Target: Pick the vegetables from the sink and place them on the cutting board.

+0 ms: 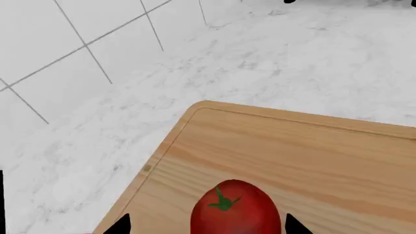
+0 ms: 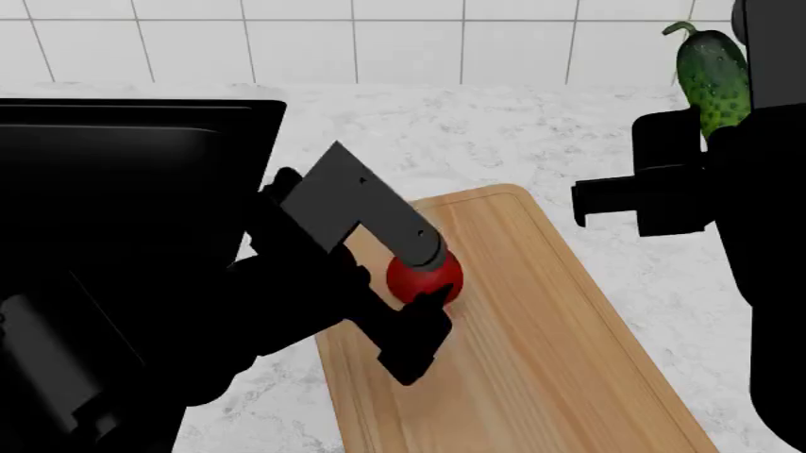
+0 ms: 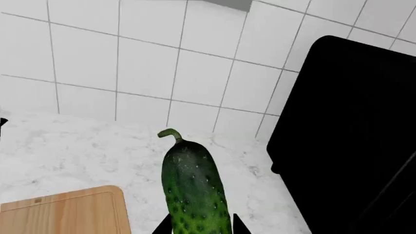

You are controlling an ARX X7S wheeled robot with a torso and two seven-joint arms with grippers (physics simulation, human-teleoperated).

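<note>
Tomato (image 2: 426, 276) on unmarked cutting board (image 2: 542, 321)

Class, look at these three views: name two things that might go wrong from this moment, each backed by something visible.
1. The round tomato sits on the cutting board between the left gripper fingertips; once released, it might roll off.
2. The right gripper holds the cucumber high, beyond the board's corner; dropped there, it would land on the counter.

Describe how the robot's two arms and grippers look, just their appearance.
Both arms are matte black and blocky. The left arm carries a flat dark-grey angular plate ending in a rounded grey joint. The left gripper shows only as two pointed black fingertips. The right arm is a broad black column with a boxy bracket. The right gripper has thin black fingers. No cables or markings show.
</note>
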